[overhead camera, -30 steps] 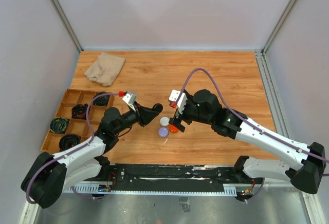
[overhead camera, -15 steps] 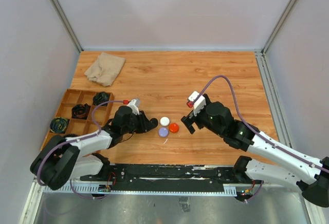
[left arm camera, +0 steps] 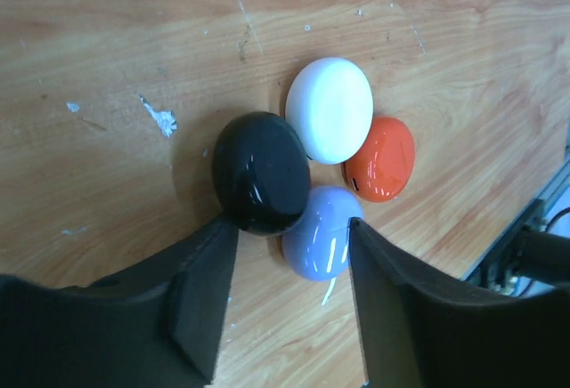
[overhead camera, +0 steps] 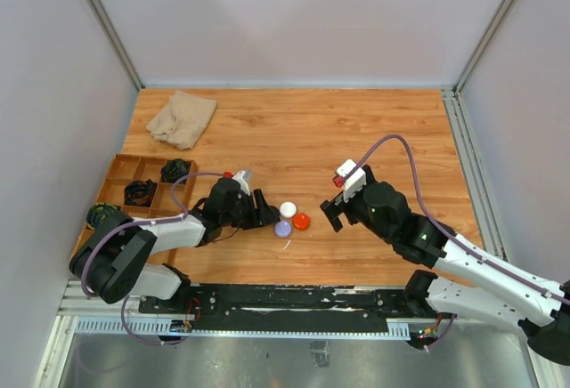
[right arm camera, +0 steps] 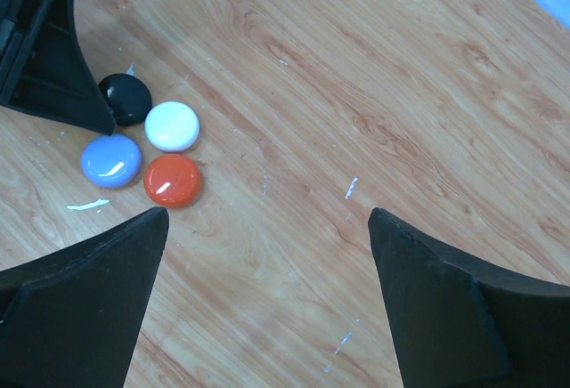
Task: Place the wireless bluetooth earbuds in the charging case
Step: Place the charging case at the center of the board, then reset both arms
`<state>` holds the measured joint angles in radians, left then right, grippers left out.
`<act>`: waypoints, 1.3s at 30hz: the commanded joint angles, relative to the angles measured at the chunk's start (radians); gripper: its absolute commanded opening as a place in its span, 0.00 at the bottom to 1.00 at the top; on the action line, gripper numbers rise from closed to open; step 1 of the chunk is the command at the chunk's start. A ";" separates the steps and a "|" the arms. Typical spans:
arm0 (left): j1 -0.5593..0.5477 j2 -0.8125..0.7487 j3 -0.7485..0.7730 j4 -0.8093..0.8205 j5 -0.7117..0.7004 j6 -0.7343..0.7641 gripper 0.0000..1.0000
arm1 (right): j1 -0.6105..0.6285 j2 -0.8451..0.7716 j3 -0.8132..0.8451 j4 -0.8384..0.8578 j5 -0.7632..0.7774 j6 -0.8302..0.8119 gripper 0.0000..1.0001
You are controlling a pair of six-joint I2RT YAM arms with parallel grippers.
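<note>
We show the left gripper (left arm camera: 287, 237), jaws parted, apparently touching the black puck (left arm camera: 260, 173) clustered with lilac (left arm camera: 322, 244), white (left arm camera: 329, 109) and orange pucks (left arm camera: 381, 158), with the right gripper (right arm camera: 267, 219) spread wide nearby.

2 black-and-white arms (overhead camera: 485, 268), purple cables (overhead camera: 392, 137)
</note>
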<state>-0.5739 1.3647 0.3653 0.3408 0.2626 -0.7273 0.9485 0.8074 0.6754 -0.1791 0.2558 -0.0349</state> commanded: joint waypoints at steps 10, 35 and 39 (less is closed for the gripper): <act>0.056 -0.232 0.056 -0.274 -0.219 0.035 0.99 | -0.150 0.012 0.023 -0.156 0.203 0.184 0.99; 0.118 -1.250 0.248 -0.877 -0.544 0.177 0.99 | -0.363 -0.386 0.046 -0.493 0.297 0.382 0.98; 0.118 -1.305 0.246 -0.897 -0.552 0.167 0.99 | -0.363 -0.442 0.032 -0.498 0.293 0.387 0.99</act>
<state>-0.4603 0.1009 0.6029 -0.4908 -0.2371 -0.5762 0.5991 0.4122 0.6968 -0.6445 0.5182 0.3229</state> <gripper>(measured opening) 0.992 0.986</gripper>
